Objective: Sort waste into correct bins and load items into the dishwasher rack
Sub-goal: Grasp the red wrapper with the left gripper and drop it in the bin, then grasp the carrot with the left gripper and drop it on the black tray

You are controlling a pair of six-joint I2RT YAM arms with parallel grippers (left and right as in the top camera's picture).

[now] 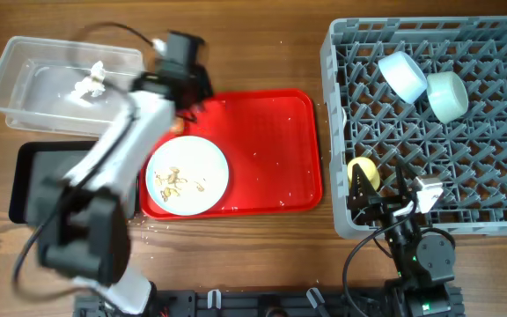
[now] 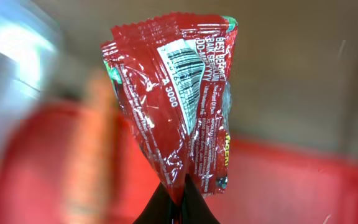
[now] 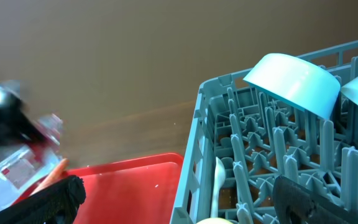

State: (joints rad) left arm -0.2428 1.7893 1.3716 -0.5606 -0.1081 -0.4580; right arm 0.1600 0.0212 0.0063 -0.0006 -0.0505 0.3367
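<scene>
The plate (image 1: pixel 208 157) sits on the serving tray (image 1: pixel 271 150), left of the rack (image 1: pixel 487 172).

Wooden table (image 1: pixel 262 255): one, mid-brown, filling the overhead view from edge to edge. Grain runs left to right, with darker streaks at the lower left and lower right of the frame. The finish is matt. Light is even and diffuse, and shadows on the wood are soft. In the right wrist view the same brown top is a strip below a plain brown wall. The left wrist view's backdrop is blurred and brownish, possibly the same top.
</scene>
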